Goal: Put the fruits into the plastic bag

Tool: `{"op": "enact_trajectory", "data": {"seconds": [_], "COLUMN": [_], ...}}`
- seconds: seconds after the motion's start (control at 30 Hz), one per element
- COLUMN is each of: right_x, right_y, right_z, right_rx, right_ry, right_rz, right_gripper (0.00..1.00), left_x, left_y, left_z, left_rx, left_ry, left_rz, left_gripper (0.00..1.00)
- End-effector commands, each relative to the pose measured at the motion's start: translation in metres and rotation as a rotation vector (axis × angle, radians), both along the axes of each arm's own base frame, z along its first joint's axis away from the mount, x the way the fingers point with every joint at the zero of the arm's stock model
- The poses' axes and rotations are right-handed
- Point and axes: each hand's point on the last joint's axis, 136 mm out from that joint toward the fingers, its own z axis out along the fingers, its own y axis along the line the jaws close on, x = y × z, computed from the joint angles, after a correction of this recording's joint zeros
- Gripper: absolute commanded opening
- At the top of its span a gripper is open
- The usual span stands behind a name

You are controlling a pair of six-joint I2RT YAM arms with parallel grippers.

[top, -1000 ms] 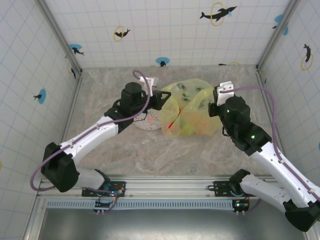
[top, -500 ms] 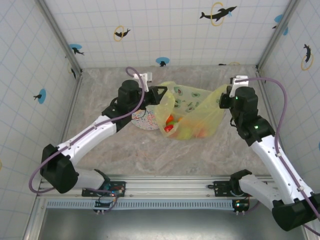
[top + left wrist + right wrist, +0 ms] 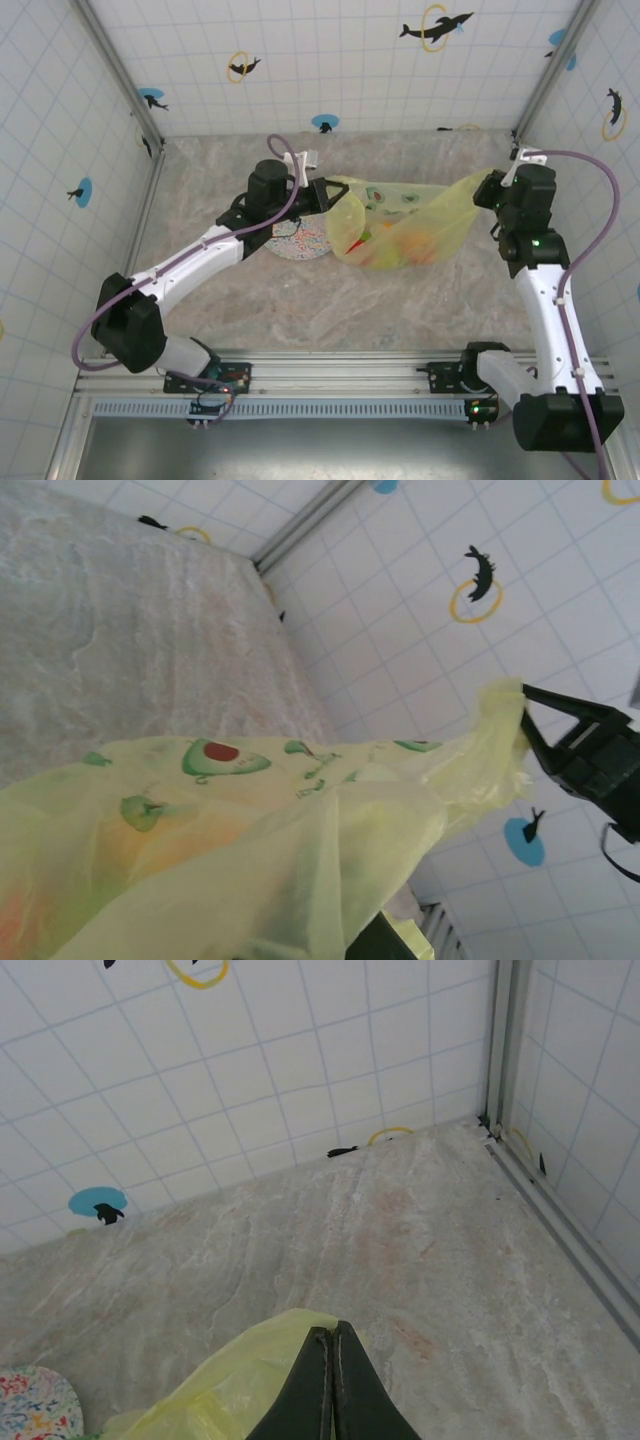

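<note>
The yellow-green plastic bag (image 3: 405, 215) with avocado prints is stretched wide above the table between both grippers. My left gripper (image 3: 326, 192) is shut on its left edge, and the film drapes over my dark finger (image 3: 405, 942). My right gripper (image 3: 488, 186) is shut on the bag's right corner, with its fingertips (image 3: 333, 1332) pinching the yellow film (image 3: 240, 1380). The fruits (image 3: 398, 245) show through the sagging bottom of the bag as orange, red and green blurs. In the left wrist view the bag (image 3: 250, 820) covers the lower half, and the right gripper (image 3: 530, 715) holds its far tip.
The round multicoloured plate (image 3: 298, 240) lies on the marble table just left of the bag, under my left wrist; its edge is also visible as the plate (image 3: 30, 1405). Tiled walls and metal corner posts (image 3: 545, 70) enclose the table on three sides.
My right gripper has swung right and toward the back corner, pulling the bag's corner with it. The bag went from a bunched heap to a wide stretched sling. The left gripper shifted slightly.
</note>
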Motion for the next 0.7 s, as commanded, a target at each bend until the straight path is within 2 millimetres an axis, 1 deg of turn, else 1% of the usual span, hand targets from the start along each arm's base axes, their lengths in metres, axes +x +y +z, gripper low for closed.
{"op": "enact_trajectory", "data": {"seconds": [0.0,0.03,0.1,0.17,0.23,0.37,0.47,0.57,0.67], "right_x": [0.008,0.011,0.017,0.023,0.028,0.037,0.045,0.051,0.054], "right_y": [0.005,0.006,0.007,0.009,0.011,0.006,0.002,-0.004,-0.016], "right_z": [0.034,0.032,0.022,0.008,-0.002,-0.006,-0.007,-0.007,0.003], "right_rx": [0.074,0.084,0.099,0.113,0.124,0.106,0.103,0.102,0.112], "right_ry": [-0.095,-0.094,-0.074,-0.043,-0.022,-0.014,-0.007,-0.006,-0.028], "right_rz": [0.030,0.033,0.039,0.048,0.054,0.031,0.024,0.013,-0.006], "right_gripper": [0.00,0.00,0.00,0.00,0.00,0.00,0.00,0.00,0.00], "left_x": [0.000,0.001,0.005,0.017,0.031,0.051,0.063,0.071,0.076], "left_y": [-0.008,-0.008,-0.009,-0.009,-0.012,-0.024,-0.035,-0.038,-0.037], "left_z": [0.024,0.024,0.020,0.009,-0.007,-0.037,-0.053,-0.057,-0.048], "left_rx": [-0.077,-0.081,-0.077,-0.052,-0.006,0.051,0.085,0.096,0.082], "left_ry": [-0.017,-0.018,-0.015,-0.009,0.004,0.041,0.064,0.065,0.047], "left_rz": [-0.039,-0.038,-0.023,0.017,0.046,0.048,0.032,0.036,0.049], "left_gripper": [0.00,0.00,0.00,0.00,0.00,0.00,0.00,0.00,0.00]}}
